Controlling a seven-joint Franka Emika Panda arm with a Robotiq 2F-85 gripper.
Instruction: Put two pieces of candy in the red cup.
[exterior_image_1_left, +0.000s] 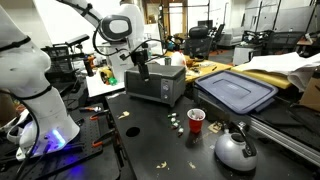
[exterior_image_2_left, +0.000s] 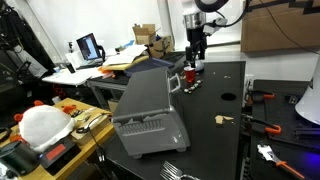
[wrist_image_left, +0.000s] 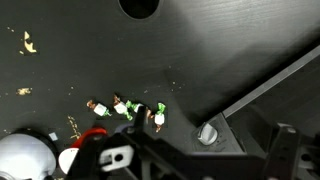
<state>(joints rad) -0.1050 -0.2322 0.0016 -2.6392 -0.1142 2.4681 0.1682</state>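
Observation:
Several tiny pale wrapped candies (exterior_image_1_left: 175, 122) lie on the black table just beside the red cup (exterior_image_1_left: 196, 119). In the wrist view the candies (wrist_image_left: 122, 107) form a short row, with green wrapper ends, and the red cup (wrist_image_left: 82, 140) is at the lower left. In an exterior view the cup (exterior_image_2_left: 189, 72) stands below the gripper (exterior_image_2_left: 194, 55). My gripper (exterior_image_1_left: 140, 68) hangs above the candies, beside the grey toaster. In the wrist view its fingers (wrist_image_left: 205, 150) are spread wide with nothing between them.
A grey toaster (exterior_image_1_left: 160, 85) stands beside the gripper; it also shows in an exterior view (exterior_image_2_left: 150, 110). A rounded silver kettle (exterior_image_1_left: 235, 150) is near the cup. A blue lid (exterior_image_1_left: 237, 92) lies behind. Yellowish scraps (wrist_image_left: 28, 42) dot the table. A round hole (wrist_image_left: 138, 5) is in the tabletop.

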